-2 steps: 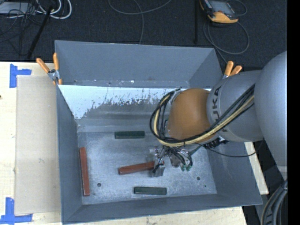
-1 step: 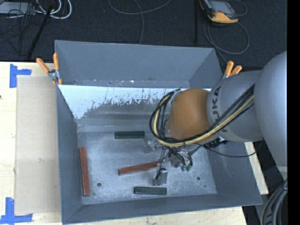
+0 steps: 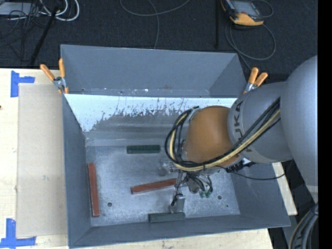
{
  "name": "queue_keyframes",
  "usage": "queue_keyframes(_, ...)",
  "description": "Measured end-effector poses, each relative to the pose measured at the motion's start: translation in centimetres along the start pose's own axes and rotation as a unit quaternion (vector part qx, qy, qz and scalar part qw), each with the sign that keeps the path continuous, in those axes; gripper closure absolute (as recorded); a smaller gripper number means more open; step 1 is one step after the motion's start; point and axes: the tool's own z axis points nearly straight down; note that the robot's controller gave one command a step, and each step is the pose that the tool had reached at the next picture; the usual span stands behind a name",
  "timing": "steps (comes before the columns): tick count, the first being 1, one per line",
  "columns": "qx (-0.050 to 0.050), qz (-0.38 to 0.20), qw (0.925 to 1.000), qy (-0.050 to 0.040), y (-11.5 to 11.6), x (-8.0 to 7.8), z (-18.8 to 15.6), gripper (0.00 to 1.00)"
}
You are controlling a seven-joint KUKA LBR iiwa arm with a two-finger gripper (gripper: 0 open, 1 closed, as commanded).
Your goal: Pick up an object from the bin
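My gripper [image 3: 178, 200] hangs low over the bin floor, right of centre toward the front. A reddish-brown flat stick [image 3: 153, 187] lies slanted on the floor, and its right end reaches just up to the gripper. A dark grey bar [image 3: 166, 217] lies along the front wall, directly below the gripper's tip and close to it. I see nothing held in the gripper.
A second reddish-brown stick [image 3: 93, 189] lies lengthwise along the left wall. A dark green bar [image 3: 143, 149] rests near the back of the floor. The arm with its orange cover and cables hangs over the bin's right half.
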Motion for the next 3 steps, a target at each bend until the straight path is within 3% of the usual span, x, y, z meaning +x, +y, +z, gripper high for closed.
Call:
queue_keyframes(1, 0.000, 0.001, 1.0000, -0.0009, 0.0, -0.1, 0.0, 1.00)
queue_keyframes(2, 0.000, 0.001, 1.0000, -0.0008, -0.1, -0.1, 0.0, 0.00)
queue_keyframes(3, 0.000, -0.029, 0.9996, -0.0022, 3.5, -0.5, 0.0, 0.00)
